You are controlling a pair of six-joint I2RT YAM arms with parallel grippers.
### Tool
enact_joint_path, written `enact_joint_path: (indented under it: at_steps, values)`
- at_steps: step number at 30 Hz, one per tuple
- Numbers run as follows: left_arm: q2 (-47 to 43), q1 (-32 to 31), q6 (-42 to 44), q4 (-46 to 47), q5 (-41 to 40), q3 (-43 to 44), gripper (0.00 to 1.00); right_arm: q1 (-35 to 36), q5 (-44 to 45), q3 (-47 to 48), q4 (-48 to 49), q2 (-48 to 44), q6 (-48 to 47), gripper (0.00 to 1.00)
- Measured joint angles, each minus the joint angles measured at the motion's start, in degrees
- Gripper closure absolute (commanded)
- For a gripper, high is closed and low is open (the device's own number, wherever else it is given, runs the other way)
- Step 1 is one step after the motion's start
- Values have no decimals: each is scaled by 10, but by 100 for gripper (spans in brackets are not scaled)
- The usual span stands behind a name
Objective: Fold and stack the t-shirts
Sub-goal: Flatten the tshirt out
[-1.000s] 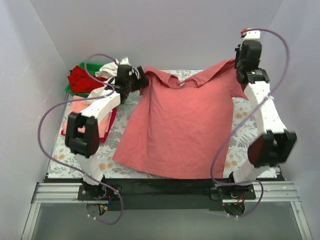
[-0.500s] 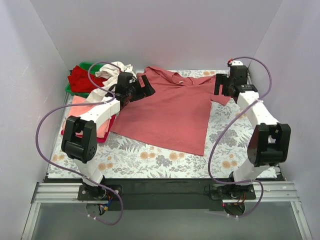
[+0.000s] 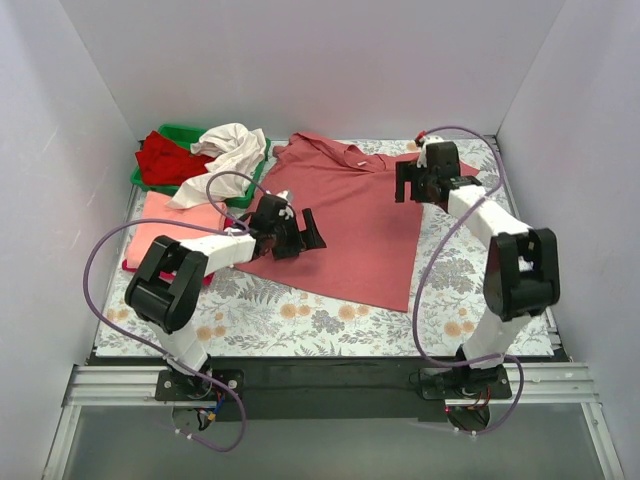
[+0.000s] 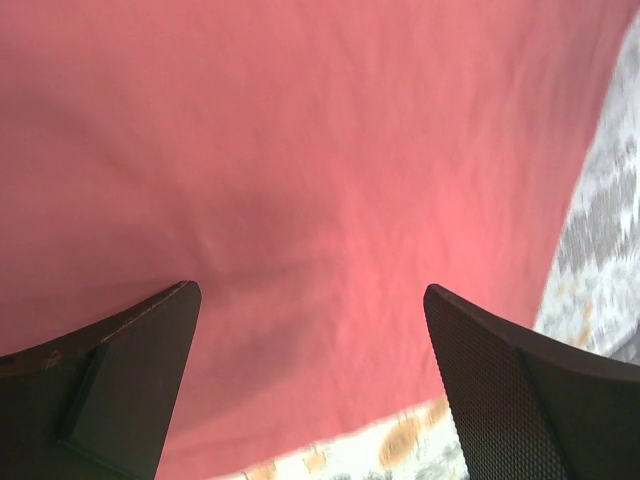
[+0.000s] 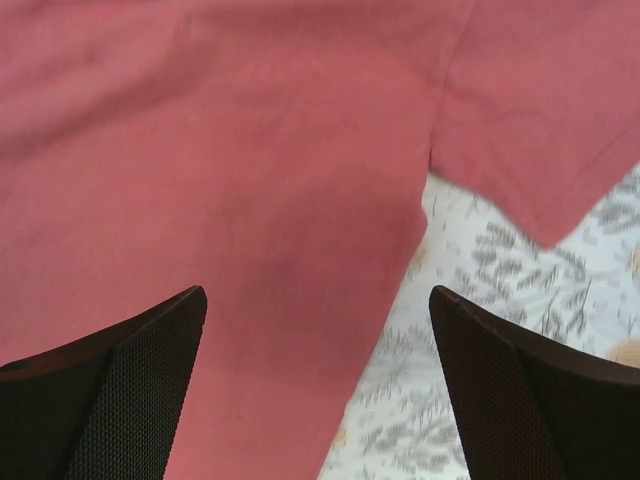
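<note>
Table (image 3: 470, 290): floral cloth; shows bare past the shirt's edge beyond both sets of fingers.
Dusty-rose shirt (image 3: 350, 225): spread flat mid-table, collar at far end; lies under both grippers, touching neither.
Other shirts: salmon one (image 3: 175, 225) folded flat, out to the left of the left fingers; red (image 3: 165, 158) and white (image 3: 232, 148) ones heaped in green bin (image 3: 143, 178) at far left.
Left gripper (image 3: 295, 232): released, jaws wide, nothing between; hovers over shirt's left part.
Right gripper (image 3: 412, 182): released, jaws wide, empty; over right side by the sleeve.
Step (my read): shirt laid out, fold not begun.
Next move: prob. re-grip a side edge or sleeve & carry it across; needs pinching one layer w/o dragging cloth.
Views: right wrist shows sleeve (image 5: 540, 140) & underarm notch ahead of fingers; left wrist shows only flat cloth + hem edge; only top cam shows collar, bin, stack.
</note>
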Motion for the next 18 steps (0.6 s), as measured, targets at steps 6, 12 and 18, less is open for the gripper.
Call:
enact_joint_path:
  at_steps: [6, 12, 18]
  values:
    - [-33, -20, -27, 12, -5, -47, 5, -26, -2, 180, 6, 172, -31, 2]
    - [6, -14, -39, 2, -28, -5, 5, -57, -33, 329, -8, 311, -45, 2]
    - [84, -15, -36, -43, -71, 109, 5, -85, -74, 350, -21, 368, -34, 2]
